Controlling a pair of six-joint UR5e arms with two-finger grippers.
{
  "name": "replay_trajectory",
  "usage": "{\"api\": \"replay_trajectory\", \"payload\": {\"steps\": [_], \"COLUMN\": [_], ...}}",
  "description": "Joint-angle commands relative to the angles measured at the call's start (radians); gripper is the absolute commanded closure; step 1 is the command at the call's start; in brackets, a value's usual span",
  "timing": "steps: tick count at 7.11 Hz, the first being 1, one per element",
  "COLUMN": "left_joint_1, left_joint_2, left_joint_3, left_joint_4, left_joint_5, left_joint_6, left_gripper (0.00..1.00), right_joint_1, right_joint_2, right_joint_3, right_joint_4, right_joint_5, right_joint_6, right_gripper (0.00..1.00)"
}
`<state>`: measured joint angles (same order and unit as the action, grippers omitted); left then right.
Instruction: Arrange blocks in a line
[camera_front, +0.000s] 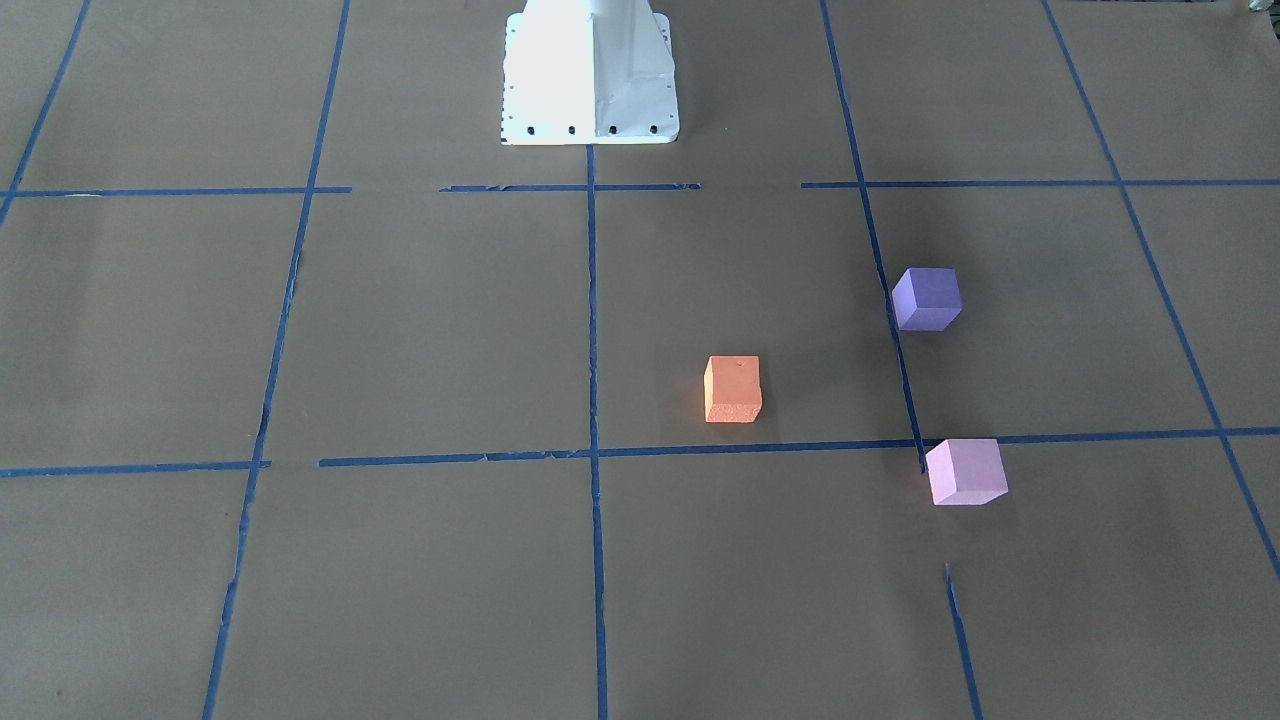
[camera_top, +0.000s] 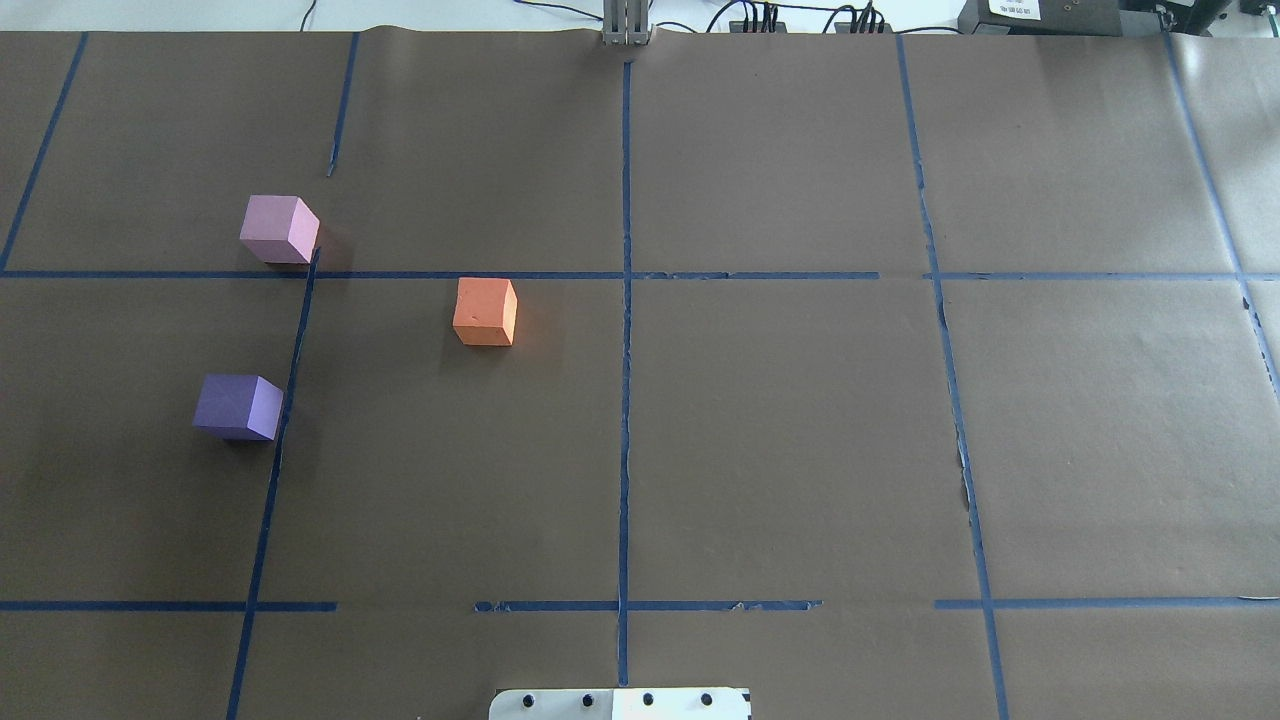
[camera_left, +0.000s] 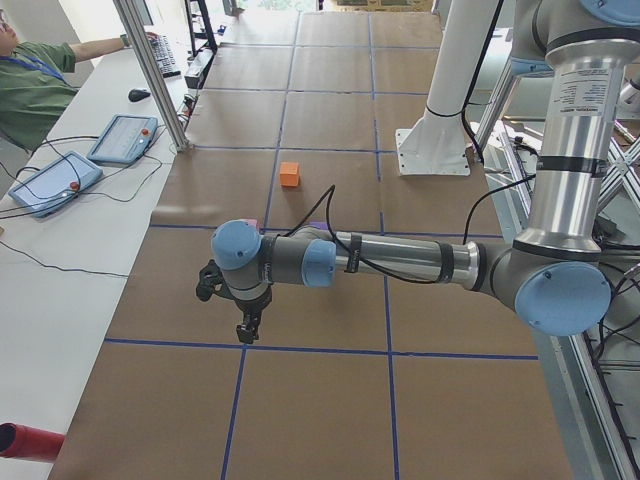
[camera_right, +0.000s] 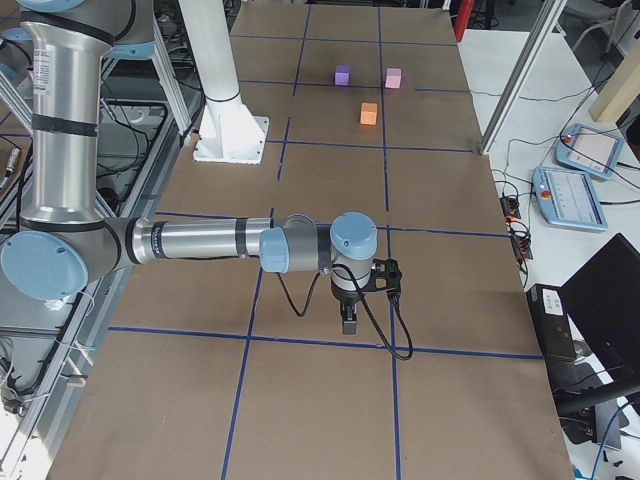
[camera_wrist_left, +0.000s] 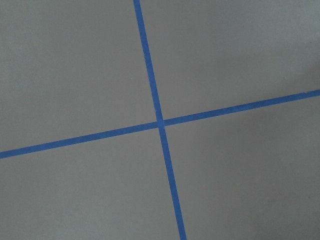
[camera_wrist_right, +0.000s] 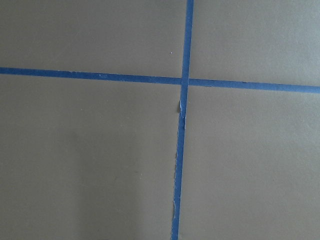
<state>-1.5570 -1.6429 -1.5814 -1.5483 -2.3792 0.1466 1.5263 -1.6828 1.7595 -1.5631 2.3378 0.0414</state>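
Overhead: orange block stands alone on the bench, pink block at its ten o'clock, violet block at eight. No line yet.

Left side view: left gripper hovers away from the blocks; it is empty, but whether it is open or closed cannot be told.

Right side view: right gripper likewise empty, its opening undeterminable.

Recommend carrying orange toward nine o'clock and setting it squarely between the others.

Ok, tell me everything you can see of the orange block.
The orange block is a small matte, foam-like cube with a tiny dent on top and a rough, crumbly patch low on one side face. It sits flat on the brown paper, on the robot's left of the centre tape line, inside a grid cell, touching nothing else.
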Motion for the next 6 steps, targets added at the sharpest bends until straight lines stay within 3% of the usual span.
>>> {"api": "replay_trajectory", "payload": {"steps": [1, 4, 6], "left_joint_1": [0.002, 0.011, 0.035], "left_joint_2": [0.0, -0.065, -0.084], "left_joint_3": [-0.008, -0.015, -0.073], "left_joint_4": [0.0, 0.0, 0.0], "left_joint_5": [0.005, -0.001, 0.005], "left_joint_6": [-0.002, -0.002, -0.001], "left_gripper": [0.0, 0.0, 0.0], "right_joint_1": [0.0, 0.0, 0.0], "right_joint_2": [0.0, 0.0, 0.0], "right_joint_3": [0.0, 0.0, 0.0], "right_joint_4": [0.0, 0.0, 0.0], "right_joint_5": [0.0, 0.0, 0.0], "right_joint_6": [0.0, 0.0, 0.0], "right_gripper": [0.0, 0.0, 0.0]}}
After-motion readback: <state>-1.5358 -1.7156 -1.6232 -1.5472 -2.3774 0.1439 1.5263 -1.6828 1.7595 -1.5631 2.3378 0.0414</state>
